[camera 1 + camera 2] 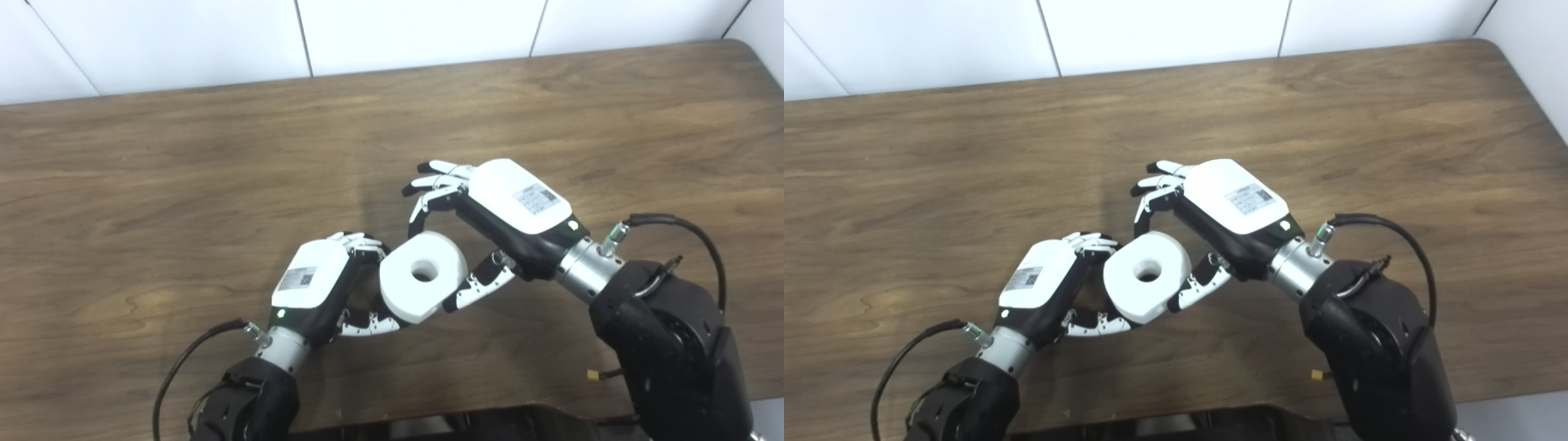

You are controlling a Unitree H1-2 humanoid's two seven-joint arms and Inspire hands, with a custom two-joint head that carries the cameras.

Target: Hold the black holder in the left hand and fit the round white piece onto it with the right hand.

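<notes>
Dark robot arms (pixel 667 343) over brown wooden table (pixel 184 153), white tiled wall (pixel 184 37) behind.

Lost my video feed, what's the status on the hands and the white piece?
Left hand curled under the round white piece, holder not visible. Right hand at the piece, fingers above, thumb at its edge; grip unclear. Table shows nothing in the way.

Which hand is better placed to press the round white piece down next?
The right hand: its fingers arch just above the round white piece, thumb beside it. The left hand looks busy supporting from underneath.
</notes>
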